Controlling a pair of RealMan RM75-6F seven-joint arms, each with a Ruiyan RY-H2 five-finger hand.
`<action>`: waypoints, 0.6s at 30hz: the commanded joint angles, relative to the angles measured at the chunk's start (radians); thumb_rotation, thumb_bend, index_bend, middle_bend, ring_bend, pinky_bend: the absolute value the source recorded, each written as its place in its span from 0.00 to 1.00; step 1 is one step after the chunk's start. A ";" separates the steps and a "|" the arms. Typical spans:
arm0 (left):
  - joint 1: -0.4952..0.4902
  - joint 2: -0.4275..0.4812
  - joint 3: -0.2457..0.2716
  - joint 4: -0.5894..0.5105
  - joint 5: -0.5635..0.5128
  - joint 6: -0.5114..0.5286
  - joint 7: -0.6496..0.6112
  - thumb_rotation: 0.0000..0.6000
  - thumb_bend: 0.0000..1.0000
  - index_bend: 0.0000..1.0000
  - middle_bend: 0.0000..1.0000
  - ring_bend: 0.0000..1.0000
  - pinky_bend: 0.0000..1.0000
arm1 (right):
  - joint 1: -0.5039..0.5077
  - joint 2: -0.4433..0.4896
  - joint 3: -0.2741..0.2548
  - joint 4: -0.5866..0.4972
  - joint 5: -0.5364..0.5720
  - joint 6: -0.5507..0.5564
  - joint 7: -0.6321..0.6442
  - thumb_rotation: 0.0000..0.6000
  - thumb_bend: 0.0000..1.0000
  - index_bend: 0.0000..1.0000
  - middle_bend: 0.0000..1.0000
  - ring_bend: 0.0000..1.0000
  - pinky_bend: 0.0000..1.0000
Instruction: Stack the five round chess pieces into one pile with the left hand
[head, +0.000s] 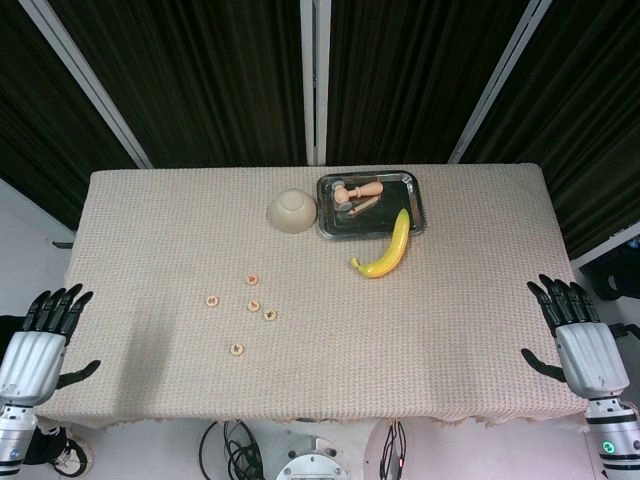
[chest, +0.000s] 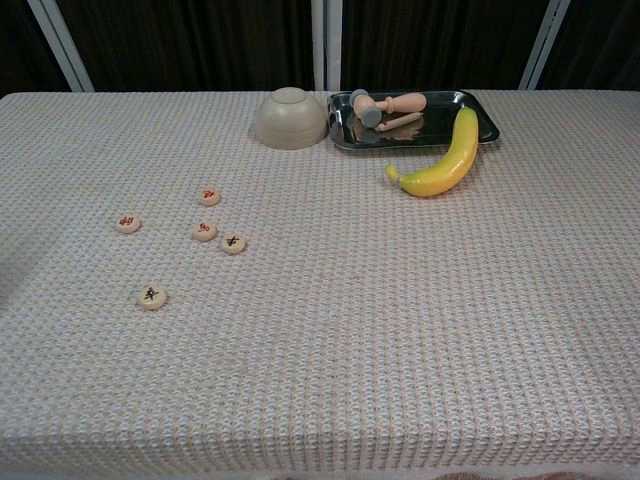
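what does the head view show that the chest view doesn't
Only the head view shows the left robot hand and right robot hand, both open beside the table edges, plus cables under the table. Only the chest view makes the red and black marks on the chess pieces readable as colours. Both show the upturned bowl, metal tray, banana and cloth-covered table.

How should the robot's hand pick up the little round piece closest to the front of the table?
Probably by its thin rim, coming straight down from above. That chess piece lies flat on the tablecloth, apart from the other four, so fingertips could pinch opposite edges. The left hand, open at the table's edge, is the nearer one.
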 joint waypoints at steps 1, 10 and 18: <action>0.000 -0.004 -0.002 0.004 0.003 0.003 0.016 1.00 0.09 0.08 0.00 0.00 0.00 | 0.002 0.000 -0.001 0.000 -0.001 -0.004 0.000 1.00 0.12 0.00 0.00 0.00 0.00; 0.010 -0.011 0.015 -0.005 0.023 0.015 0.016 1.00 0.09 0.07 0.00 0.00 0.00 | -0.002 0.004 -0.006 -0.002 -0.017 0.004 0.014 1.00 0.12 0.00 0.00 0.00 0.00; -0.029 -0.041 0.041 -0.043 0.101 -0.039 0.050 1.00 0.09 0.07 0.00 0.00 0.00 | -0.001 0.000 -0.013 -0.002 -0.035 0.002 0.011 1.00 0.12 0.00 0.00 0.00 0.00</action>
